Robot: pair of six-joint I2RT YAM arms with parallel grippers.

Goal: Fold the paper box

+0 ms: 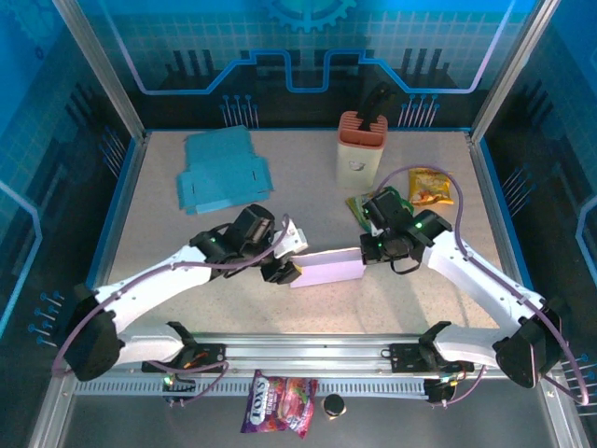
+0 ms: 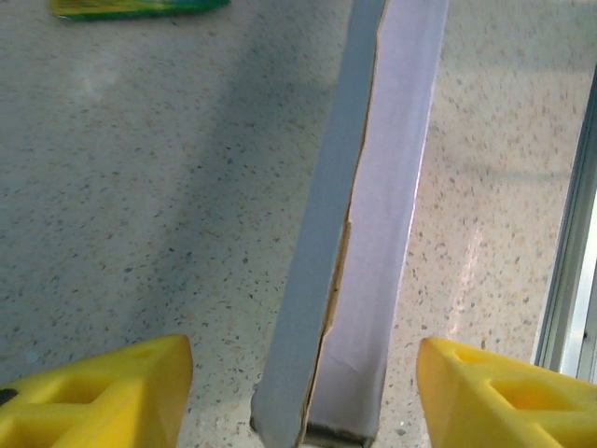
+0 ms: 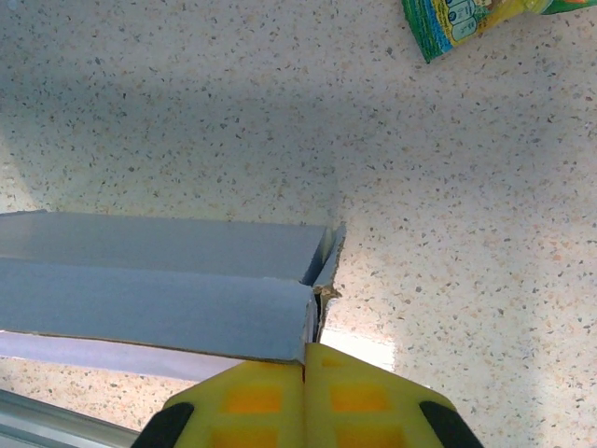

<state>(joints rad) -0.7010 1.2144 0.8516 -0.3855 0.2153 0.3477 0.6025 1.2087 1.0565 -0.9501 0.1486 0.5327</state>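
Between the left end effector's [image 2: 300, 362] parted jaws lies the paper box [image 2: 373, 233].

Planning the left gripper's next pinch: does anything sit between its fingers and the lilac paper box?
Nothing visible does. The paper box end stands in the left gripper's open gap, with bare table between it and each yellow finger.

Lettering is printed on the pink snack packet [image 1: 280, 403] beyond the table's near edge, but it cannot be read clearly.
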